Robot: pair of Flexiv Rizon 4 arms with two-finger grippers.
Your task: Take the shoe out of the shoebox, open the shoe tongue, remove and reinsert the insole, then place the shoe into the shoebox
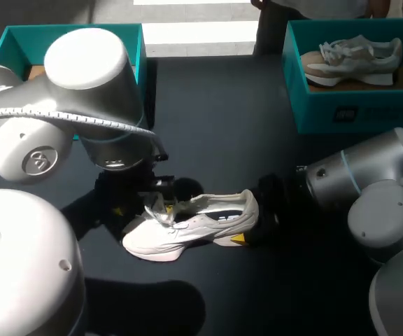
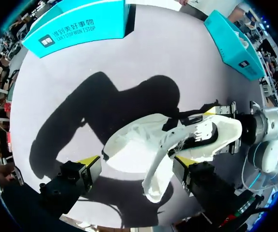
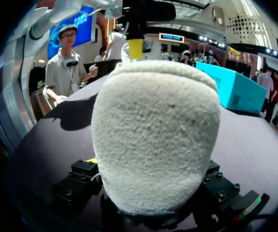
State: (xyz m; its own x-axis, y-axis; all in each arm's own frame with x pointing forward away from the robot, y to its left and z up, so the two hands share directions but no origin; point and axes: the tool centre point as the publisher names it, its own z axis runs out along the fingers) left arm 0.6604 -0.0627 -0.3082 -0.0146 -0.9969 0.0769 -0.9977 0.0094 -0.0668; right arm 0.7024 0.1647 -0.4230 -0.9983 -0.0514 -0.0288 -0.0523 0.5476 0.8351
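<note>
Shoe [image 1: 194, 224] lies on the table [image 1: 222, 105] between your 2 arms, long axis across, heel clamped in the right gripper [image 1: 255, 213], toe toward the left. Left gripper [image 2: 136, 164] hangs over the laces [image 1: 161, 210], fingers apart, so it is nearer the tongue: use it.

The left box [image 2: 105, 14] has a small dark label [image 2: 46, 41] and two lines of dark print [image 2: 74, 27] on its side. The right box [image 1: 397, 112] has a dark tag [image 1: 344, 113] on its near wall. The shoe [image 1: 187, 227] has a dark insole.
</note>
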